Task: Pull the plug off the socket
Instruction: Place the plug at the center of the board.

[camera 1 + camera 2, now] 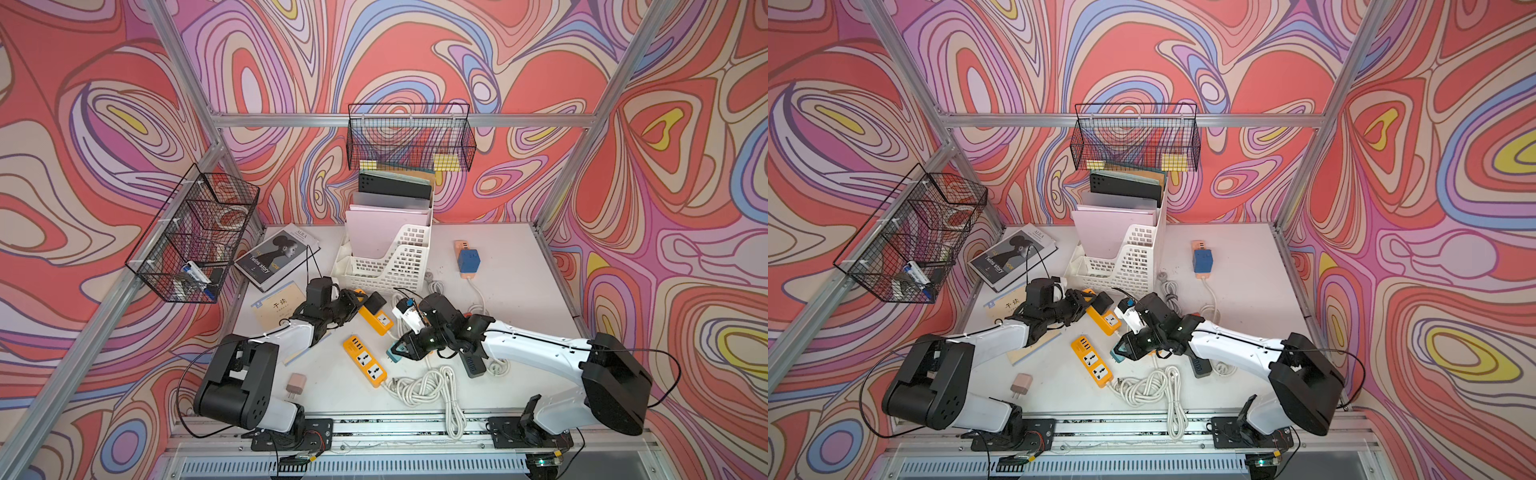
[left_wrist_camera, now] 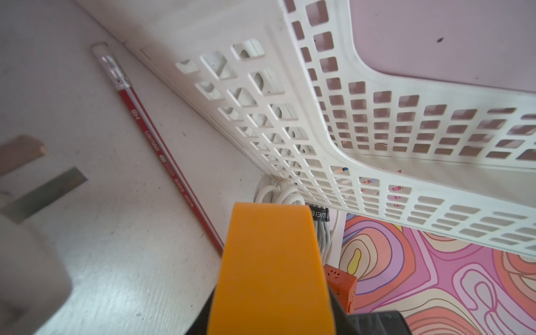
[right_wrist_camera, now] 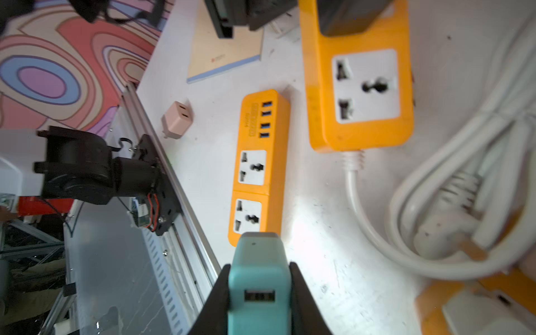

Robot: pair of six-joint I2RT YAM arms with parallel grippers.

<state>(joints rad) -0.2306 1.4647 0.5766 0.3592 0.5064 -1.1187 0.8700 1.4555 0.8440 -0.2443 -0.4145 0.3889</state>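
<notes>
Right gripper (image 3: 259, 278) was clamped narrow on a teal plug (image 3: 256, 255), one jaw on each side, USB port facing the wrist camera. The plug was out of any socket, just beside the near end of the long orange strip (image 1: 365, 360), which lay flat mid-surface. Cannot tell if the plug touched the surface (image 1: 511, 291). Left gripper (image 2: 271, 304) was closed on the far end of the short orange strip (image 1: 380, 322), holding it. A black plug (image 1: 376, 302) sat in that strip right by the left gripper; the socket next to it showed bare. White cable bundle (image 1: 419, 386) lay near the front edge, touching the long strip's cord end. Pink charger (image 1: 296, 382) lay alone by the left arm's base. White basket (image 1: 390, 257) stood behind both grippers, a red pencil (image 2: 162, 150) lying along its foot
</notes>
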